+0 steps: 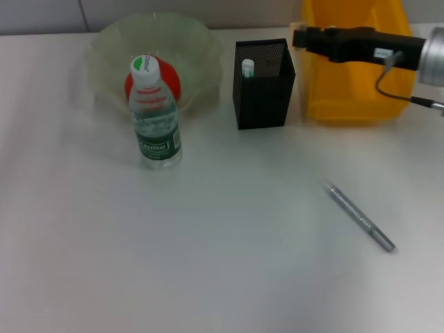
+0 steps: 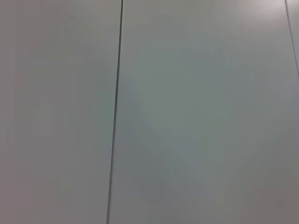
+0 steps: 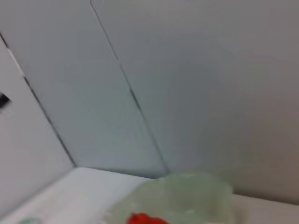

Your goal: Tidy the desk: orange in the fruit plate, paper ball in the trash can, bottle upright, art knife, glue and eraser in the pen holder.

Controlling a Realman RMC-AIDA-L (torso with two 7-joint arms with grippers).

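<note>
Now, working from the biggest item down, the bright yellow rectangular plastic trash can (image 1: 350, 97) stands at the far right of the white desk (image 1: 222, 263), and my right gripper (image 1: 300, 37) hangs over its near-left rim, just beside the pen holder; whether its fingers are apart or together I cannot tell, since only the dark body shows. My left gripper is nowhere in view, its wrist camera facing blank wall panels. The wide pale green translucent fruit plate (image 1: 201, 48) sits far left with the red-orange orange (image 1: 173, 80) already inside it. Touching or just in front of its rim stands the clear plastic bottle with the dark green label (image 1: 155, 118), upright and capped. The square black metal-mesh pen holder (image 1: 262, 87) stands between plate and bin, a white-and-green stick, probably the glue (image 1: 248, 67), poking up inside. What remains loose is the slim grey metallic art knife (image 1: 359, 216), lying diagonally on open desk, well apart from everything. I judge it light, stiff and slippery, lying nearly flush; I would pinch it mid-barrel across its narrow width. Nothing blocks the approach, though the holder's mouth is tight beside the bin.
</note>
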